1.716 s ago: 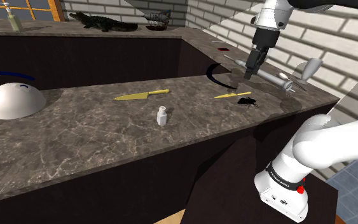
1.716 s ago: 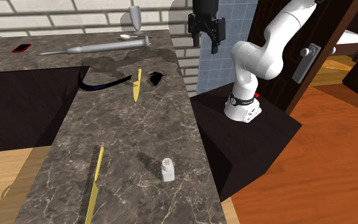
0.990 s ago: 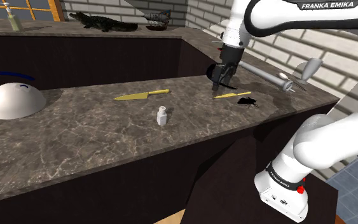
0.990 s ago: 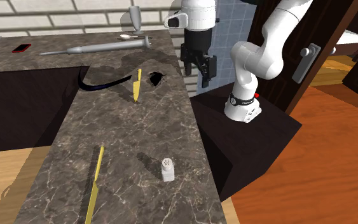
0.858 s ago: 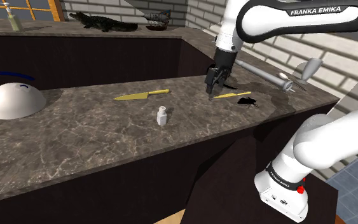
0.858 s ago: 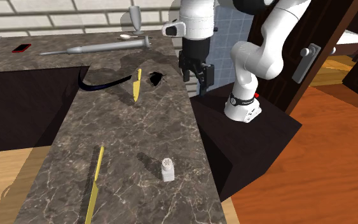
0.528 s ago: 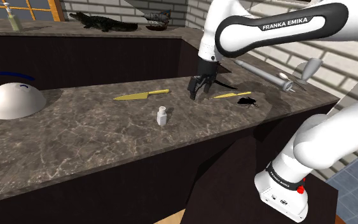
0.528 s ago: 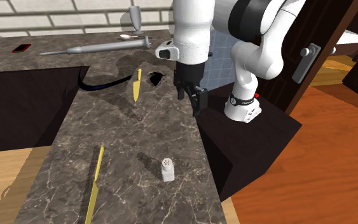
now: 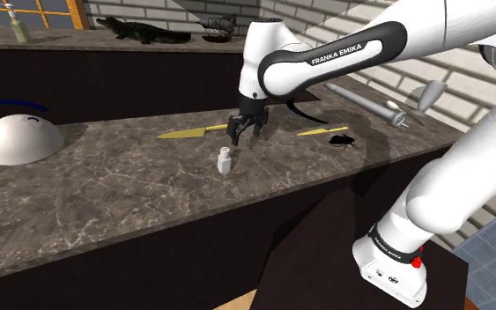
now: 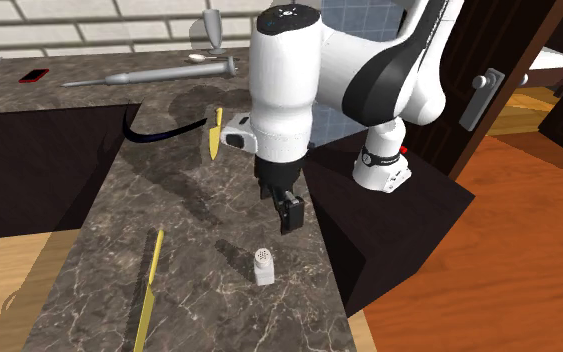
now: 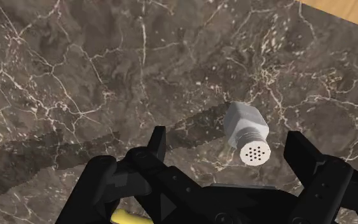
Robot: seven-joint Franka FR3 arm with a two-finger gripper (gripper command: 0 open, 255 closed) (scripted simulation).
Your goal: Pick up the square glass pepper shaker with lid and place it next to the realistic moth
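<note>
The black two-finger gripper (image 9: pixel 245 137), fingers spread wide and holding nothing, hangs over a dark marble countertop (image 9: pixel 105 189) veined in white. The pepper shaker (image 9: pixel 225 160) stands upright on the stone beside a long yellow knife (image 9: pixel 193 132), on the side towards the counter's front edge. It is a pale grey block, square in the body with a round cap. The wrist view looks down on that cap and picks out its ring of small holes (image 11: pixel 254 153). The shoulder view takes in a dark moth (image 9: pixel 342 139), lying well apart from the knife past one end, and a domed white kettle (image 9: pixel 17 136) with a blue handle, well off past the other. The second exterior view adds a flat red phone (image 10: pixel 34 75) far beyond the knife. The shaker sits just below the gripper, between the lines of the two fingers and nearer one of them, touched by neither.
</note>
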